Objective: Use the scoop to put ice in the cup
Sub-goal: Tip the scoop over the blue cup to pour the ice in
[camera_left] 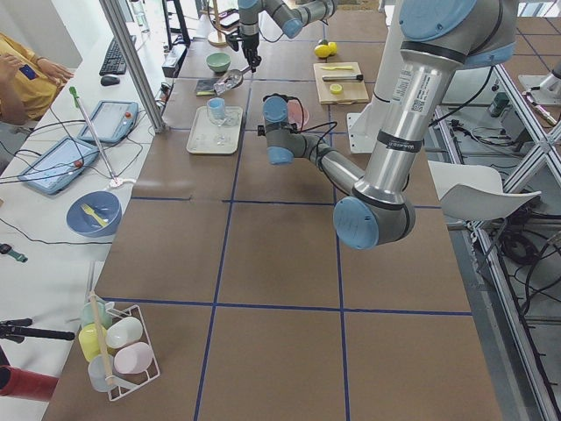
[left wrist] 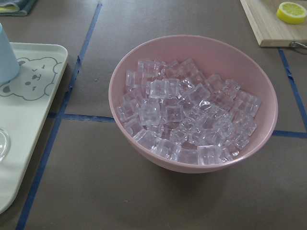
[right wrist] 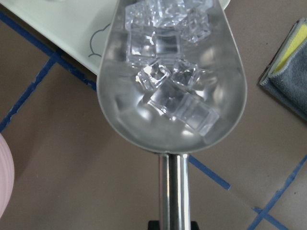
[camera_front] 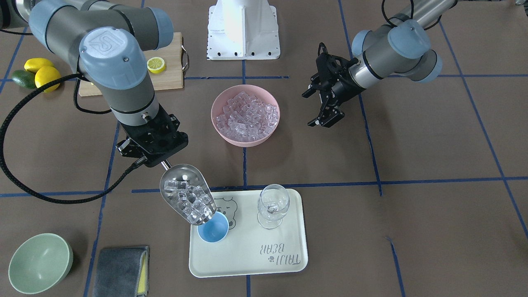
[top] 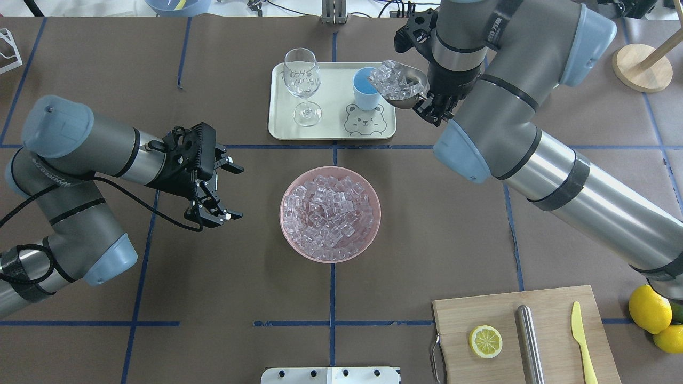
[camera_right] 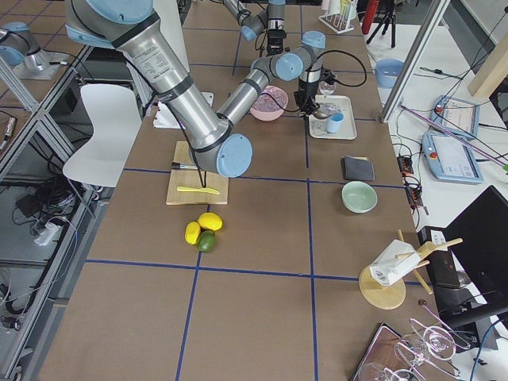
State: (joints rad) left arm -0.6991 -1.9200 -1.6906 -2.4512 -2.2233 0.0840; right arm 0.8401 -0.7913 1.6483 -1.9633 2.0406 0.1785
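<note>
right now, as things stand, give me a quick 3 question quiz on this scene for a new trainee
1. True or false: the scoop in the right gripper is empty.
2. Where does the cup stand? A) on the cutting board B) on the tray beside the wine glass C) inside the pink bowl
3. Fill in: the left gripper is open and holds ____.
Key: 1 false, it carries ice. 2 B. 3 nothing.
</note>
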